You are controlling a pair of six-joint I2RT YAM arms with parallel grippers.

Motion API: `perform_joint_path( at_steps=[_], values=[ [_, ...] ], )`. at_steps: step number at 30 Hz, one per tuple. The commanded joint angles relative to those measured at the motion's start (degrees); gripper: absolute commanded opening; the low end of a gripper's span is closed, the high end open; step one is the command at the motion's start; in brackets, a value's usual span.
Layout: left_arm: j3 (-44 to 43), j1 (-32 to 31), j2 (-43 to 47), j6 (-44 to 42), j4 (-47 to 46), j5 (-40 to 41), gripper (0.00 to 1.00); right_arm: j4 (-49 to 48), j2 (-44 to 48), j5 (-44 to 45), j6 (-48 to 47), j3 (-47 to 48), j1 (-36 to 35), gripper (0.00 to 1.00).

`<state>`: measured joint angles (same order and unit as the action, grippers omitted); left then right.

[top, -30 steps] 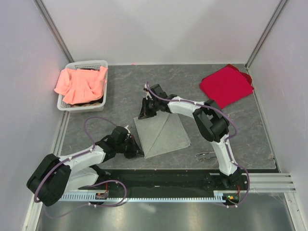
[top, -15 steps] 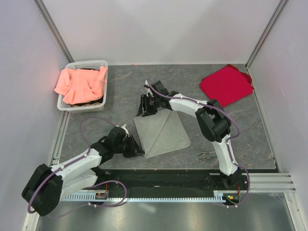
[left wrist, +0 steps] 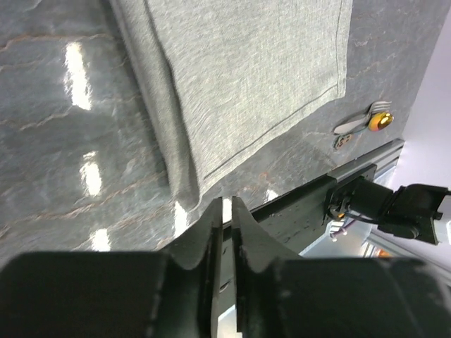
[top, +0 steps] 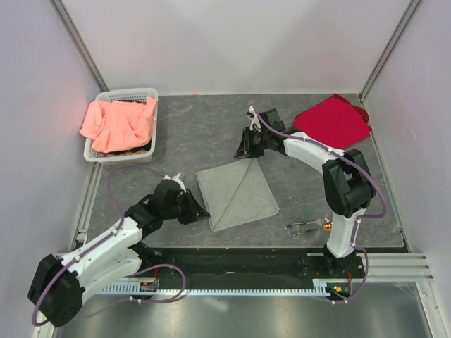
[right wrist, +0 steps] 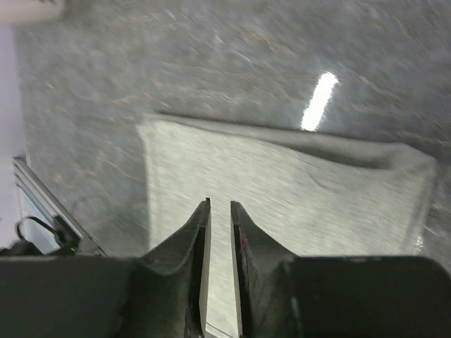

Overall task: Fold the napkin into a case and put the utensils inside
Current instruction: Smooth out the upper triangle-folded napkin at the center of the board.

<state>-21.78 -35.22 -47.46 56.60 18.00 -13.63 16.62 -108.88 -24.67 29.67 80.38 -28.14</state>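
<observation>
The grey-green napkin (top: 237, 193) lies folded flat on the dark table, with a diagonal crease; it also shows in the left wrist view (left wrist: 246, 77) and the right wrist view (right wrist: 296, 204). My left gripper (top: 204, 213) (left wrist: 227, 204) sits low just off its near left edge, jaws a narrow slit apart and empty. My right gripper (top: 242, 153) (right wrist: 219, 205) hovers over the napkin's far corner, slightly open, holding nothing. The utensils (top: 307, 227) (left wrist: 363, 121), silvery with an orange-brown end, lie near the front edge to the right of the napkin.
A white basket (top: 121, 94) with salmon-orange cloth (top: 116, 123) stands at the back left. A bright red cloth (top: 331, 124) lies at the back right. A black rail (top: 246, 264) runs along the table's near edge.
Both grippers opened off the napkin, then narrowed again. The right arm swung back and to the right, uncovering the utensils' orange end. The left gripper rose slightly by the napkin's edge.
</observation>
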Motion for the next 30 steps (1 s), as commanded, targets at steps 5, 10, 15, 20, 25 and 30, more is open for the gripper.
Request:
perform_joint_path(
  at_steps=[5, 10, 15, 20, 25, 30],
  values=[
    [-4.59, -0.2, -13.35, -2.46, -9.82, -2.54, 0.11, -2.03, -2.39, -4.34, -3.57, -3.56, 3.35, 0.13],
    [-1.96, -0.37, -16.96, -1.84, -13.78, -4.48, 0.09, -3.35, -4.06, -4.69, -4.0, -4.0, 4.94, 0.1],
    [1.91, -1.16, -16.61, 0.0, -16.41, -4.74, 0.09, -3.97, -7.39, -4.87, -4.88, -3.12, 6.87, 0.1],
    [5.6, -2.13, -18.1, 1.84, -20.97, -5.27, 0.08, -4.14, -10.2, -3.72, -6.73, -1.11, 8.1, 0.1],
    [7.63, -2.57, -18.46, 2.29, -22.39, -6.06, 0.08, -4.14, -12.85, -4.95, -6.73, 0.92, 8.28, 0.11],
    [5.36, -2.48, -14.25, 2.11, -18.55, -5.71, 0.09, -2.74, -9.16, -4.08, -6.73, 0.48, 8.28, 0.13]
  ],
)
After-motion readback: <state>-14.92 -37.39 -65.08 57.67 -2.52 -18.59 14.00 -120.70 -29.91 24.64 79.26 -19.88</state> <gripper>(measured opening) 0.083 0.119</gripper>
